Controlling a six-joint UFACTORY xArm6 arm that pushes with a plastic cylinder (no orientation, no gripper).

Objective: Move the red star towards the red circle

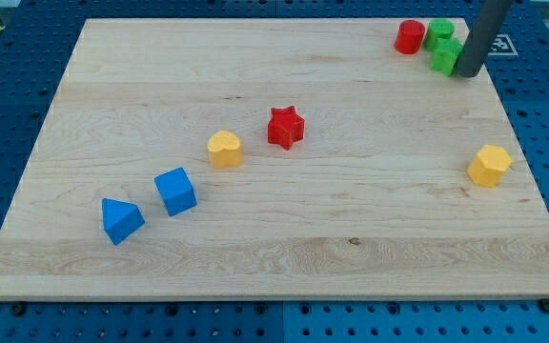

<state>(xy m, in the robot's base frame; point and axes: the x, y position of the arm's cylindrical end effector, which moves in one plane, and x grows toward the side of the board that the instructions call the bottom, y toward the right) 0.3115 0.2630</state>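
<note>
The red star (285, 127) lies near the middle of the wooden board (274, 238). The red circle (410, 36) stands at the view's top right. My tip (466, 72) is at the top right, touching the right side of a green block (446, 55), a short way right of the red circle and far to the right of the red star.
A second green block (438, 32) sits next to the red circle. A yellow block (224, 149) lies left of the star. A blue cube (175, 191) and a blue triangular block (121, 220) sit lower left. A yellow hexagon-like block (489, 165) lies at the right edge.
</note>
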